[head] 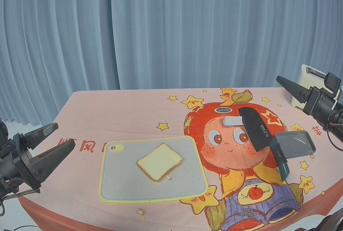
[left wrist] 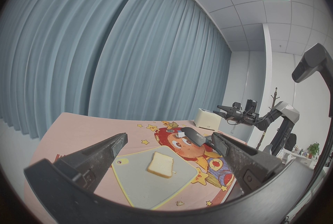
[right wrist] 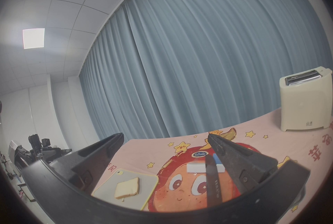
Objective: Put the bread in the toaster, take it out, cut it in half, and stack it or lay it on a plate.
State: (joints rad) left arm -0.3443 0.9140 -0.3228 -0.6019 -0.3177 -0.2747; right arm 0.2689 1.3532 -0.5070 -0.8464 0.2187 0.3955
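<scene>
One slice of bread (head: 159,161) lies flat on a grey, yellow-rimmed cutting board (head: 121,180) in the head view, near the table's (head: 107,110) front edge and left of its middle. A crumb (head: 141,211) sits between the board and that edge. Right of the middle, a black-bladed knife (head: 254,128) rests on the table with its tip across a small white tag (head: 231,121). Its teal handle runs along the left rim of a grey rectangular plate (head: 302,151) near the right edge; whether the two touch I cannot tell. A cream toaster (head: 308,79) stands at the far right corner. The right end effector (head: 286,84) hangs in the air just in front of it. The left end effector (head: 64,134) is off the table's left edge, released, well apart from the board.

From the left wrist view, the left end effector's (left wrist: 169,135) two dark fingers (left wrist: 100,155) are spread wide with nothing between them. Past them lie the bread (left wrist: 160,164) on the board, the knife (left wrist: 194,135) and the toaster (left wrist: 207,119).

From the right wrist view, the right end effector (right wrist: 164,138) is likewise released and grasps nothing. The toaster (right wrist: 305,106) stands close by, its slots up. The knife (right wrist: 212,179), the tag and the bread (right wrist: 127,188) lie farther along the table.
</scene>
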